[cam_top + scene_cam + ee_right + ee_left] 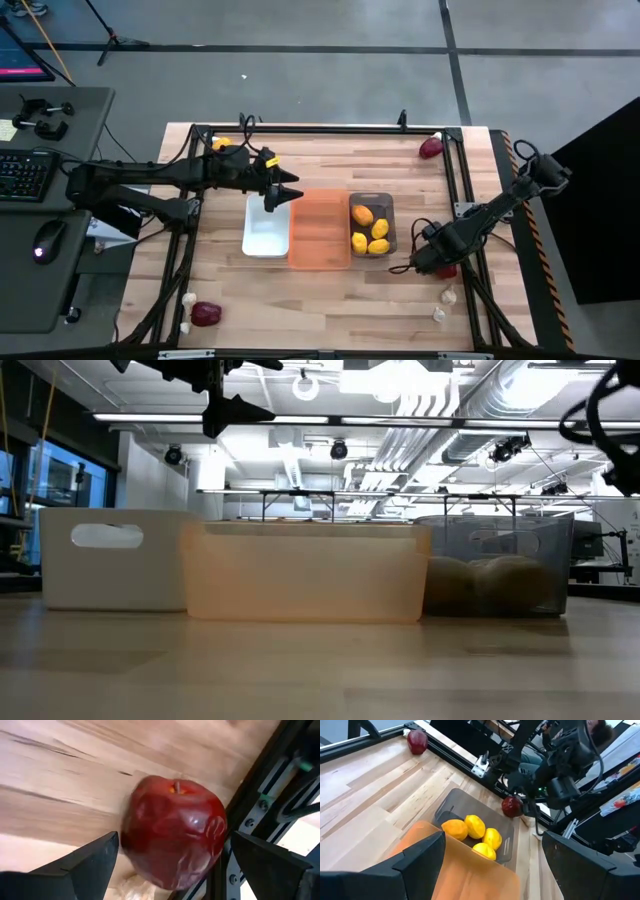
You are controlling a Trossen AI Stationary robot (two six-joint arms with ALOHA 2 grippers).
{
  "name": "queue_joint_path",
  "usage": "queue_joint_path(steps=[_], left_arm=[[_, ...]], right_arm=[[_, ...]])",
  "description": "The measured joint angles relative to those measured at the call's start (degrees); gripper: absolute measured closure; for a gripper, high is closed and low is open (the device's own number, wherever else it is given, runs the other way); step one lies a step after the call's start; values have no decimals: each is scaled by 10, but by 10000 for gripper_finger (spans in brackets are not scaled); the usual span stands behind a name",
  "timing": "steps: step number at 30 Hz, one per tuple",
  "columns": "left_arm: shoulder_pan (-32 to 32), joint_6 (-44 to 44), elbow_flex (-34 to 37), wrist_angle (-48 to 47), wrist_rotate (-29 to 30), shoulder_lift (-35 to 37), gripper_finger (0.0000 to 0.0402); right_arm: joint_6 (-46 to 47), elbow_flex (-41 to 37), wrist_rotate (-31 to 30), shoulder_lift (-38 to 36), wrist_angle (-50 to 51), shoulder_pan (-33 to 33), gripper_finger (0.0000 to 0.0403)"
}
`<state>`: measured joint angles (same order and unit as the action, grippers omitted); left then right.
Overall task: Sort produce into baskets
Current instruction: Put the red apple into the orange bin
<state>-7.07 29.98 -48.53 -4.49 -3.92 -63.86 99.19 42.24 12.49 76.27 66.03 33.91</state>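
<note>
**Right gripper lined up on the red apple, close against the frame rail**

I have the right gripper (pixel 437 262) down near the right edge of the worktop, fingers spread wide on either side of a red apple (pixel 172 831) that sits just beside the black frame rail (pixel 260 795). The pads are not touching it yet as far as I can tell from the right wrist view.

My main worry is the rail. The apple lies so near it that one finger could catch the metal as I close, and then the grasp lands off-centre and the fruit squirts out toward the right edge. It is round and glossy, so I judge a shallow pinch would let it roll.

Two garlic bulbs (pixel 443 305) lie near the front right corner, close enough that a sweeping wrist could knock them.

The left gripper (pixel 283 194) hovers with fingers apart over the white basket (pixel 266 240) at mid-table, next to the orange basket (pixel 320 230). The grey basket (pixel 372 201) beyond that holds three lemons (pixel 371 231) and a larger orange-coloured fruit. If I carry the apple across while the left arm waits there, the two arms could meet above the bins.

Other pieces remain out: an apple (pixel 430 148) by the back right corner, another (pixel 206 314) with garlic (pixel 189 299) by the front left corner, and a lemon (pixel 221 144) at the back left.
</note>
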Motion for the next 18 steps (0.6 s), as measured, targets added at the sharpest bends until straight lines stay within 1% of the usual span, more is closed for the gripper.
queue_joint_path(steps=[4,14,16,18], left_arm=[[0,0,0,-1,0,0,82],[-1,-1,0,-1,3,0,82],[-1,-1,0,-1,3,0,82],[-1,-1,0,-1,3,0,82]], right_arm=[[24,-32,-4,0,-33,0,29],[24,-81,-5,0,-107,0,30],[22,-82,-5,0,-118,0,37],[9,-73,-10,0,-119,0,53]])
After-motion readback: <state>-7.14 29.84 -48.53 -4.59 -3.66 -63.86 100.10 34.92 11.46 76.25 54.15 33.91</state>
